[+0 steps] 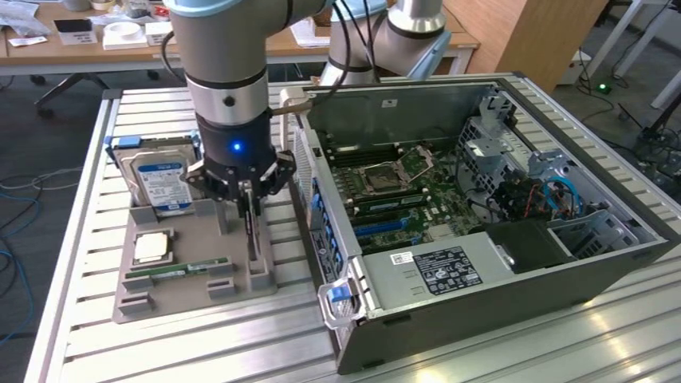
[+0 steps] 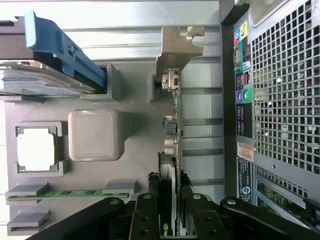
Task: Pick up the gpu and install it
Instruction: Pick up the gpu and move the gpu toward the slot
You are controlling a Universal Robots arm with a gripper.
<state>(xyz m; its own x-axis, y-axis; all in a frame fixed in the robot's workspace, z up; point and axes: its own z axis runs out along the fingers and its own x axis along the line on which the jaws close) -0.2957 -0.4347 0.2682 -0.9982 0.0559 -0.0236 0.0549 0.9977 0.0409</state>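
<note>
One gripper (image 1: pixel 247 206) clamped on gpu (image 2: pixel 171 125) | slatted metal table (image 1: pixel 75 239) | wooden desk (image 1: pixel 32 49) behind

Gpu (image 2: pixel 172 135) edge-up in tray (image 1: pixel 175 291); case rear wall (image 2: pixel 280 100) just beside, hard drive (image 1: pixel 159 187) apart opposite.

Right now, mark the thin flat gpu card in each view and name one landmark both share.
Exterior view: the thin dark gpu card stands on edge in the grey tray, under the gripper, beside the open computer case.
Wrist view: the gpu card runs edge-on from its metal bracket into the gripper, at the grey tray's edge nearest the computer case.
Shared landmark: the slim green memory stick lying in the tray.
</note>
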